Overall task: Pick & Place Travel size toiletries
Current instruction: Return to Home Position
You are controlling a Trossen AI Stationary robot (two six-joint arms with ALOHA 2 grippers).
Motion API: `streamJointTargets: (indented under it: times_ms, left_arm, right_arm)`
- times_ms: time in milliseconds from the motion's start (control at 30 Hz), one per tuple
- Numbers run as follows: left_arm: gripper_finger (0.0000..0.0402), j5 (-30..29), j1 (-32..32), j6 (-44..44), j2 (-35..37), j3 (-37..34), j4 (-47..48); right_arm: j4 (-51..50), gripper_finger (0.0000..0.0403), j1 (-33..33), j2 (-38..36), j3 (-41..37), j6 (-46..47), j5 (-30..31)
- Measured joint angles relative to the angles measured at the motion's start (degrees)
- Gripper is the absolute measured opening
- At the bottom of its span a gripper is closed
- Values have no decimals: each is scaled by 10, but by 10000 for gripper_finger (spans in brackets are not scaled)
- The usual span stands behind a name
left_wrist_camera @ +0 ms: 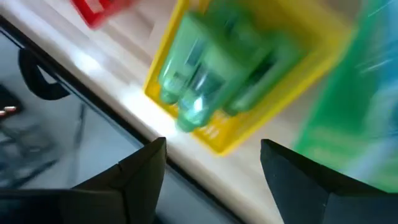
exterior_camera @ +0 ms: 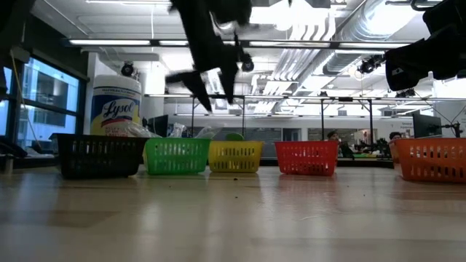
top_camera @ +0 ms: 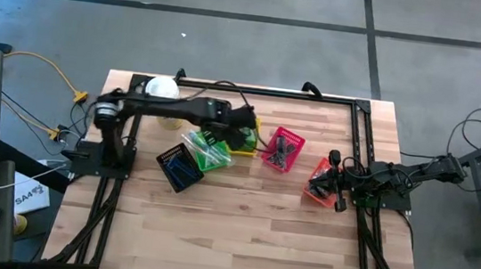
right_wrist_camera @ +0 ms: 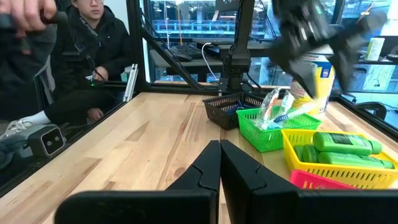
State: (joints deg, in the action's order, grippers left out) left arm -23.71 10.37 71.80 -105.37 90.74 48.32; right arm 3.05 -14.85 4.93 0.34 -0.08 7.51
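Bright green mini bottles [left_wrist_camera: 211, 68] lie in a yellow basket [left_wrist_camera: 249, 127], also seen from the right wrist as bottles [right_wrist_camera: 345, 144]. Clear-wrapped toothbrushes stick up out of a green basket [right_wrist_camera: 264, 134]. My left gripper [left_wrist_camera: 211, 158] is open and empty, hovering above the yellow basket [top_camera: 247, 144] and well clear of it in the low view [exterior_camera: 212, 84]. My right gripper [right_wrist_camera: 219, 155] is shut and empty, waiting over the orange basket [top_camera: 319, 183] near the table's right side.
Five baskets sit in a row: black [exterior_camera: 98, 155], green [exterior_camera: 177, 155], yellow [exterior_camera: 234, 156], red [exterior_camera: 306, 158], orange [exterior_camera: 431, 160]. A white Lysol tub [exterior_camera: 116, 105] stands behind them at the far left. People sit beyond the table's edge [right_wrist_camera: 87, 56]. Bare wood lies toward the near edge [top_camera: 239, 233].
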Motion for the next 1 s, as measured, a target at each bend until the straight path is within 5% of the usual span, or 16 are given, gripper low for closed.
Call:
streamJointTargets:
  times_ms: [333,500,667,800,1000]
  left_arm:
    - [152,189,22,-387,188,-32,7]
    - [75,223,19,-482,258,-106,-74]
    - [7,302,21,-502,344,-246,-236]
    - [5,393,20,-556,416,-376,-422]
    - [1,430,20,-598,481,-541,-578]
  right_arm:
    - [0,2,0,0,0,0,-1]
    - [0,2,0,0,0,19,-1]
    - [0,2,0,-2,0,8,-1]
    - [5,2,14,-6,1,-9,71]
    - [-4,2,56,-10,1,-9,12]
